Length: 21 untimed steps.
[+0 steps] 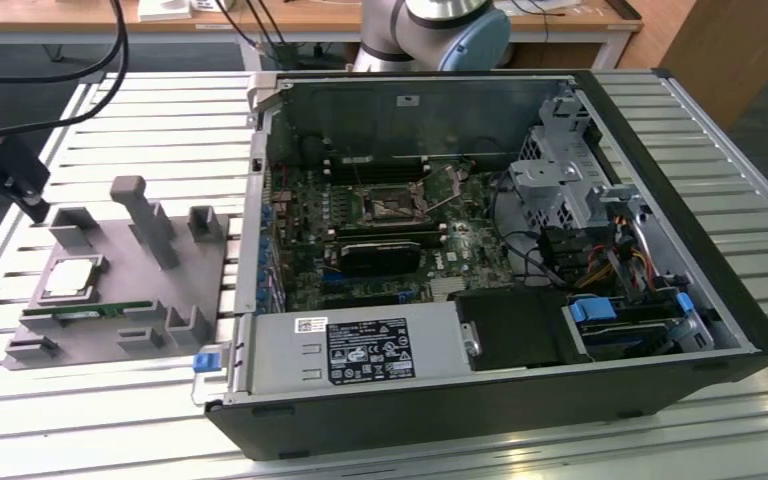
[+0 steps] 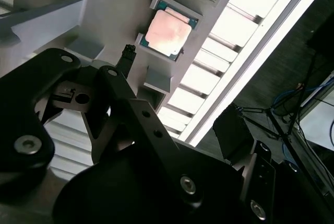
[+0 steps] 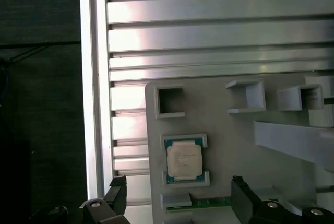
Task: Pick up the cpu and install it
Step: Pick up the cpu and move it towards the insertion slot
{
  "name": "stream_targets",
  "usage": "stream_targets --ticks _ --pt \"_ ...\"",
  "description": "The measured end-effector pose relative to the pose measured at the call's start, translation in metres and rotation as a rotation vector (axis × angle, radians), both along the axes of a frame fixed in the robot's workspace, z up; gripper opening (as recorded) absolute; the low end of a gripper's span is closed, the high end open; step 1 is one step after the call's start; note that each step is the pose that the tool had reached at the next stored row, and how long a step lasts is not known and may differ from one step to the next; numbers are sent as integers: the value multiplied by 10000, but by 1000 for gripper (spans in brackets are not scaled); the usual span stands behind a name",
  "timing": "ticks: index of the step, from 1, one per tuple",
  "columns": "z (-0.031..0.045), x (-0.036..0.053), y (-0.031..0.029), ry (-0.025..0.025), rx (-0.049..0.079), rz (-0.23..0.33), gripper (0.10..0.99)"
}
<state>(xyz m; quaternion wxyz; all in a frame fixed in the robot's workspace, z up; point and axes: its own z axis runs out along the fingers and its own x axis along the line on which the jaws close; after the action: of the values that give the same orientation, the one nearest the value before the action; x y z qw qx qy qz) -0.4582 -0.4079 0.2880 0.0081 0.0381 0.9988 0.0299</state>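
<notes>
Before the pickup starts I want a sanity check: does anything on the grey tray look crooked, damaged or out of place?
Nothing stands out. The cpu lies flat and square between the corner brackets of its nest on the grey tray, the memory stick lies straight beside it, and the posts stand upright.

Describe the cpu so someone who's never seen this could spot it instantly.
Find the open computer case; at the exterior view's left lies a grey tray with upright posts. The cpu sits in a square pocket of that tray: a flat square chip with a silver top, unlike the long green memory stick beside it.
</notes>
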Motion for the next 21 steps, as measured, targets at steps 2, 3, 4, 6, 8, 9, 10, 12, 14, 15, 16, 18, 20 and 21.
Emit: stream_targets --ticks 2,3,4,6,8,9,10,12,14,15,16,18,20,21 --pt "-28 0 0 2 11 0 878" --pt "-41 0 -1 3 14 0 878" --pt "-52 0 0 2 16 0 878" --pt "-74 0 -1 3 18 1 878" --pt "-94 0 -2 4 18 1 878" --pt "-105 0 -3 3 19 1 878" --pt "-114 0 -5 3 18 1 878" --pt "-133 0 -10 5 18 2 878" --pt "-152 0 -13 4 19 2 878" --pt "-162 0 -15 5 18 3 878" --pt "-172 0 -16 4 18 2 878" --pt "-191 0 -20 4 18 4 878" --pt "-217 1 -29 8 31 4 878" --pt "-231 1 -33 15 44 3 878"
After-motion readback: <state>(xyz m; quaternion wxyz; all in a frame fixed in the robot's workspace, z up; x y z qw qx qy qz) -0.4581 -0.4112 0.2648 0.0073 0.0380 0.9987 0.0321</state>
